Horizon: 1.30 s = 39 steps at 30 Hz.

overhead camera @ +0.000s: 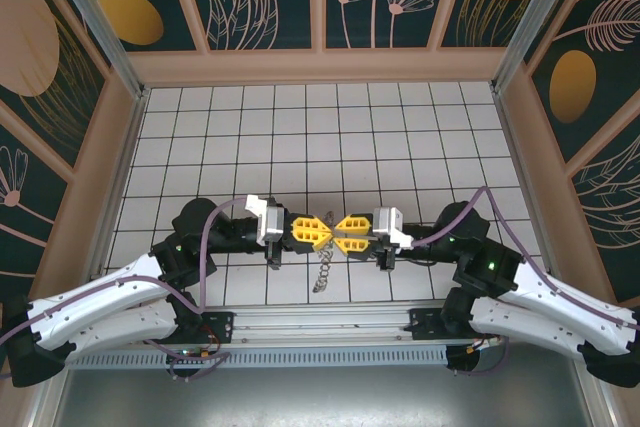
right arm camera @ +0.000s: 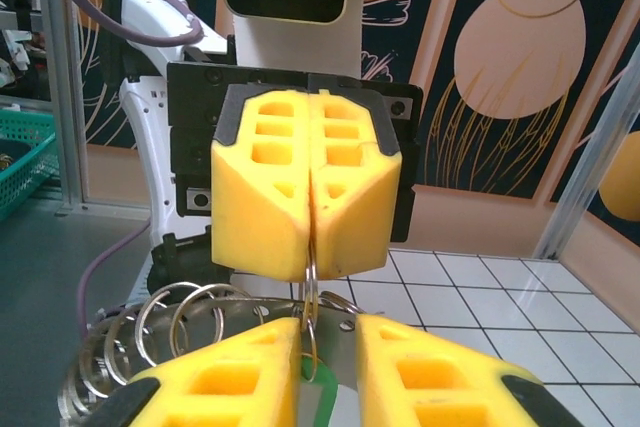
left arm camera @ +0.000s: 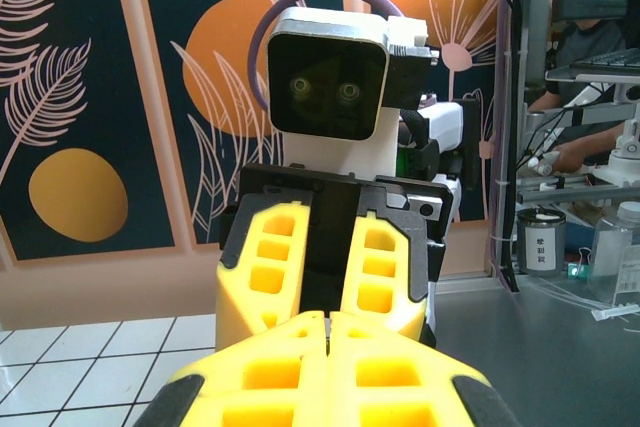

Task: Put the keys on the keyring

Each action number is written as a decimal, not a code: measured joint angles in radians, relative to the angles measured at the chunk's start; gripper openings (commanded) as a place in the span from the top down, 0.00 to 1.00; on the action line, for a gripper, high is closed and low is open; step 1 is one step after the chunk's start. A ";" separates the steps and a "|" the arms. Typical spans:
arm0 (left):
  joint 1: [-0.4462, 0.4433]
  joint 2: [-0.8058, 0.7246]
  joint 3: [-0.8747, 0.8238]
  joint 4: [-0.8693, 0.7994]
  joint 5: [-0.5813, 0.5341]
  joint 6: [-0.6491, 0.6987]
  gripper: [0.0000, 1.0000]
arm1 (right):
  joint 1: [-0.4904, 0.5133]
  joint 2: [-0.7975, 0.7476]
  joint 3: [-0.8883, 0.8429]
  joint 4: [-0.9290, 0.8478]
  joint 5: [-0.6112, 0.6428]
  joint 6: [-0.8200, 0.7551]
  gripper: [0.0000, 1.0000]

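2 grippers meet tip to tip over the near tiles. The left gripper [right arm camera: 313,265], pressed fully together, pins a thin wire of the keyring [overhead camera: 322,269] steady. The right gripper [right arm camera: 328,335], barely parted, is closing on the green keys [right arm camera: 320,397] at that wire, likely for threading.

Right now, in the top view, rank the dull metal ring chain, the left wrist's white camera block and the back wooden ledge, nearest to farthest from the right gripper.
From the right gripper:
1. dull metal ring chain, hanging just below the tips, on the near side.
2. white camera block, on the left wrist, to the left.
3. wooden ledge, along the back wall.
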 measured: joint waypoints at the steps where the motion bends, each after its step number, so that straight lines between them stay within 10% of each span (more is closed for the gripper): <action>1: 0.000 0.000 0.000 0.000 0.000 0.000 1.00 | 0.000 0.002 0.000 0.001 -0.003 0.002 0.81; 17: 0.001 0.005 0.005 -0.023 -0.006 0.013 1.00 | 0.002 0.025 0.000 -0.004 -0.012 0.011 1.00; 24: 0.000 0.061 0.170 -0.320 -0.072 0.069 0.73 | 0.002 0.015 0.057 -0.154 0.097 -0.030 1.00; 39: -0.003 0.246 0.451 -0.903 -0.203 0.177 0.69 | 0.008 0.150 0.176 -0.446 0.206 -0.100 1.00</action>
